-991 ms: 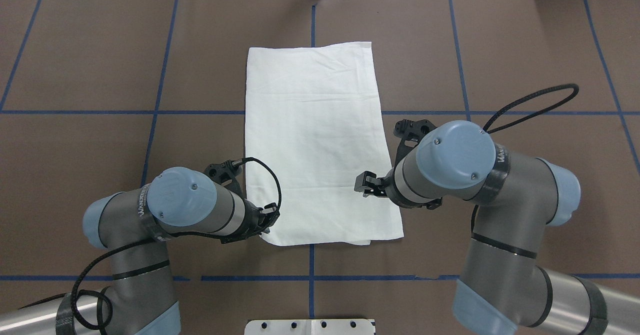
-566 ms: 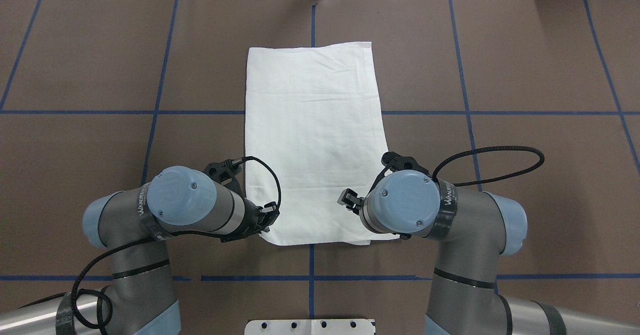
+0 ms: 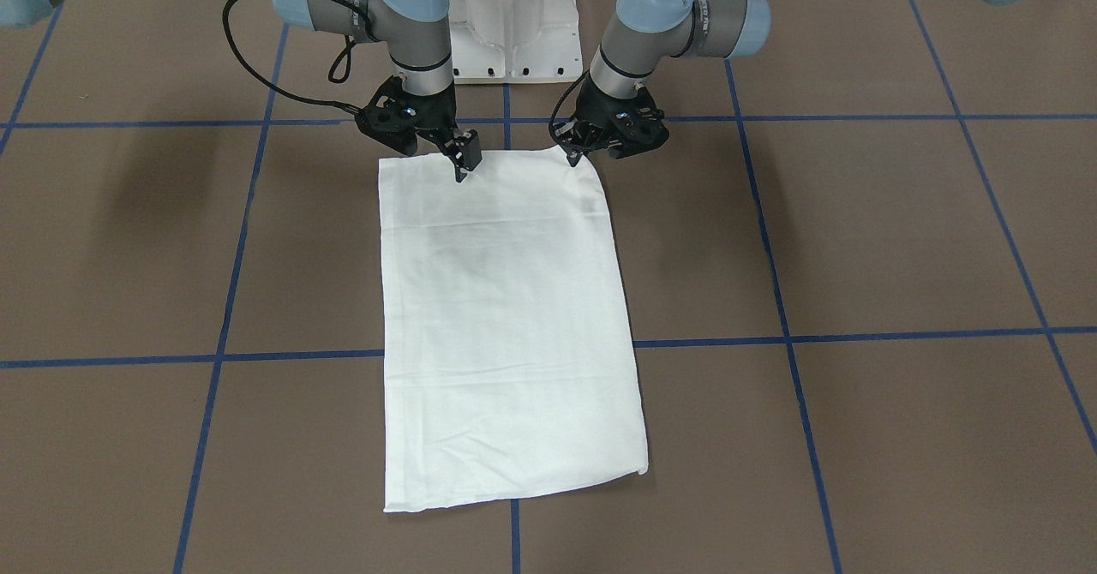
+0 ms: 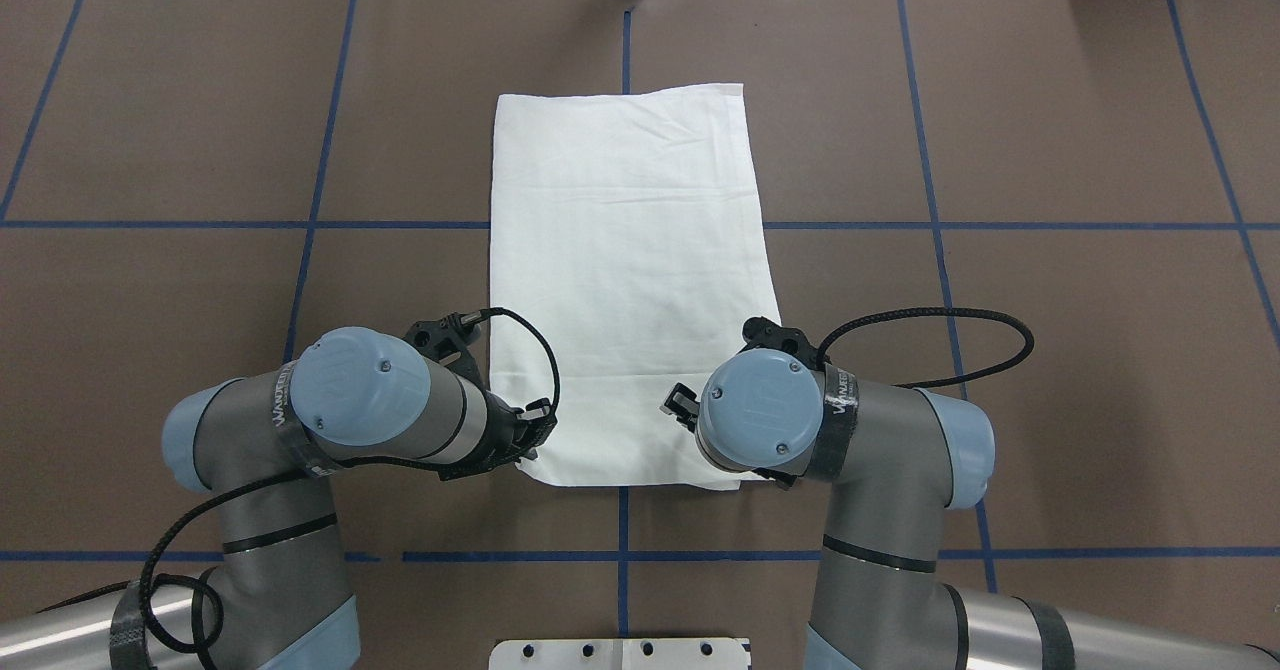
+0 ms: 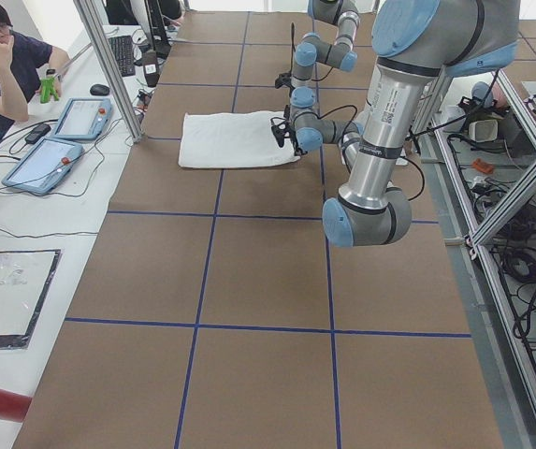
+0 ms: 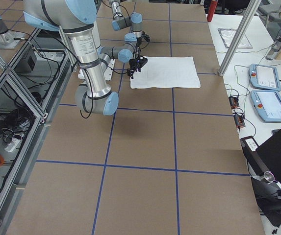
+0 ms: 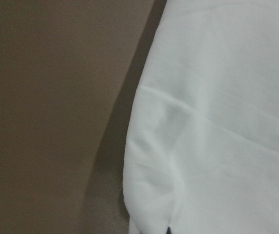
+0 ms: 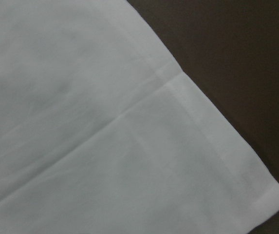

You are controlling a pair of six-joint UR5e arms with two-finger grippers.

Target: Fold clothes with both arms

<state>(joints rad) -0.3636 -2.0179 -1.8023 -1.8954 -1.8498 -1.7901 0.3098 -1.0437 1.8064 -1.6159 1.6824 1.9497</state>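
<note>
Left black two-finger gripper (image 4: 538, 435) sits on the white cotton T-shirt (image 4: 625, 250) at its robot-side corner on the robot's left. Jaws look clamped on that corner, going by the left wrist view where the cloth puckers toward a fingertip, though the tips are mostly hidden. Right black two-finger gripper (image 4: 680, 406) has its jaws apart, pointing down over the same short edge, a bit inboard of the other corner. Its wrist camera shows that hemmed corner lying flat, ungrasped.

Shirt is already a long narrow rectangle with sleeves, collar and print out of sight. It lies flat mid-way along the brown table (image 4: 1050, 130), long axis running from the robot-side edge toward the operators' edge.

Reason for the layout, I'd say: one grip per near corner so the short edge lifts level and carries over to the far edge — a halving fold. Right side needs its pinch first — lifting on one corner would skew the stack.
</note>
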